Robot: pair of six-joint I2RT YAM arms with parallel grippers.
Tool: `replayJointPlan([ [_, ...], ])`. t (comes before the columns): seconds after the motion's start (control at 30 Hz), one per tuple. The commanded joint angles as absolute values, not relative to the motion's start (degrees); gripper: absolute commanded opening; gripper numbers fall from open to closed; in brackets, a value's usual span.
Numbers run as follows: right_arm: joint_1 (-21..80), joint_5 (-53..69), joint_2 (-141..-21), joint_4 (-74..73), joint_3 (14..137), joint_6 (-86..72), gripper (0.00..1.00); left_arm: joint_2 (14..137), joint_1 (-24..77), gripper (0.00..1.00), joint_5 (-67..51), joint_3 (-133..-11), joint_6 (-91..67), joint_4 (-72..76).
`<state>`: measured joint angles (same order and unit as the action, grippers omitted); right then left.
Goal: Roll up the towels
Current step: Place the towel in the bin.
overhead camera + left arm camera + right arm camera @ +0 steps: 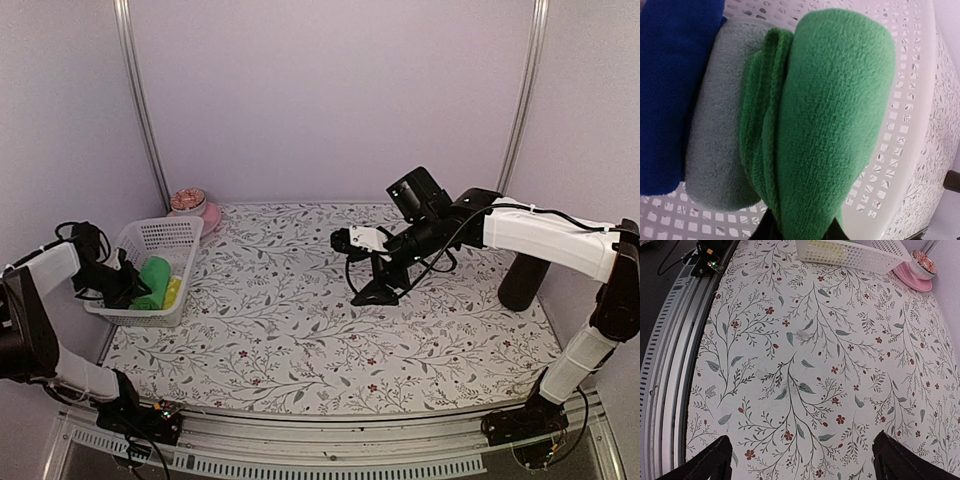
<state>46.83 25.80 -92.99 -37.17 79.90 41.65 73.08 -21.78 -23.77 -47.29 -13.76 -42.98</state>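
floral bench [300, 330], pale walls [330, 100], white basket [160, 232] at left edge. left hand [133, 286] grips green towel [830, 125]; right hand [377, 292] spread wide mid-bench.

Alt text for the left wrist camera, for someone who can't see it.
A rolled-up green towel fills the frame, pinched at the bottom by the left gripper against a white mesh basket. A grey towel and a blue towel lie beside it.

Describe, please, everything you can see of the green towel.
The green towel is bright, fuzzy fleece, folded into a thick bundle with layered edges showing along one side. It sits in the white mesh basket, pinched at its near end by the left hand, close beside a greyish towel.
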Motion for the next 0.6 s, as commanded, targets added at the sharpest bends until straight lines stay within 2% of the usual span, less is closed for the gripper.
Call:
replayJointPlan([
  [0.0,47.06,25.73,-92.23,-36.39,79.19,42.14,0.99,76.54,-22.37,0.31,-23.00,-47.00,-14.41,-43.75],
  [0.1,47.06,25.83,-92.02,-36.42,79.19,42.27,0.99,76.79,-22.19,0.62,-21.31,-47.24,-14.93,-44.20],
  [0.2,47.10,25.78,-92.03,-36.36,79.19,42.26,0.99,75.35,-22.15,0.73,-18.36,-48.10,-15.64,-45.01],
  [0.33,47.39,25.84,-92.11,-36.36,79.28,42.28,0.99,72.96,-22.19,0.76,-15.51,-50.52,-16.90,-45.40],
  [0.57,47.79,25.48,-92.28,-36.20,79.23,42.36,0.99,70.89,-22.15,0.72,-18.11,-53.84,-16.08,-45.30],
])
